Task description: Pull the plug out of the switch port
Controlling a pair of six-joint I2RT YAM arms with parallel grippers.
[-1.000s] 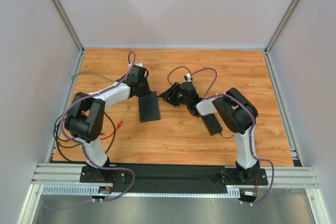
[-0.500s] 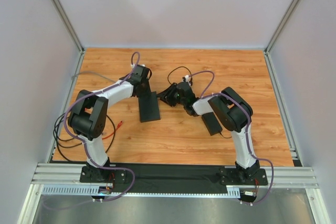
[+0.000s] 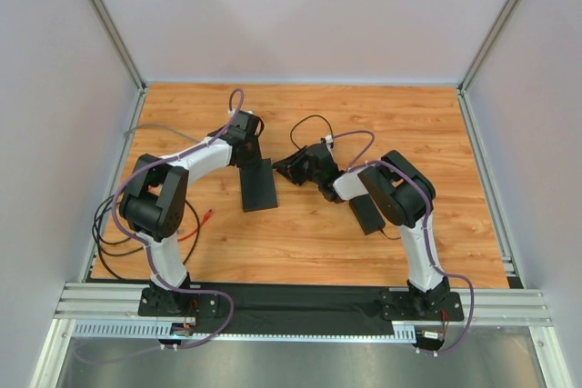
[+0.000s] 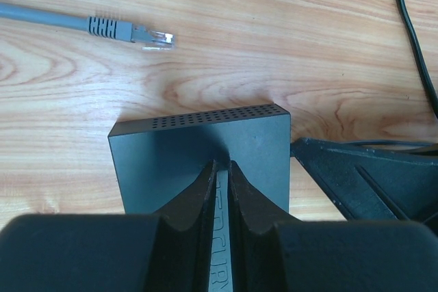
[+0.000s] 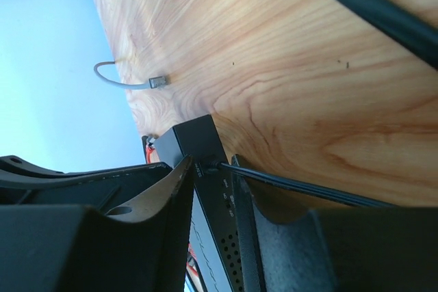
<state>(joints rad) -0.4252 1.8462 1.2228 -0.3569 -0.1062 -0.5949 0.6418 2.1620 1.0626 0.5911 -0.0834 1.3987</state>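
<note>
The switch (image 3: 258,186) is a flat black box lying on the wooden table; it also shows in the left wrist view (image 4: 198,145) and the right wrist view (image 5: 197,135). My left gripper (image 3: 250,162) is shut, its tips (image 4: 222,167) resting on the switch's top near its far end. My right gripper (image 3: 284,170) is at the switch's right edge. Its fingers (image 5: 179,176) stand open on either side of the black plug (image 5: 213,166), which sits in a port on the narrow edge. The plug's thin black lead (image 5: 308,193) runs off across one finger.
A black adapter brick (image 3: 368,215) lies under the right arm. A loose grey network cable with a clear plug (image 4: 152,35) lies on the wood left of the switch. An orange-tipped cable (image 3: 205,219) lies near the left arm. Frame walls surround the table.
My right gripper has barely moved at the switch's edge, and now straddles the plug. My left gripper has stayed on the switch.
</note>
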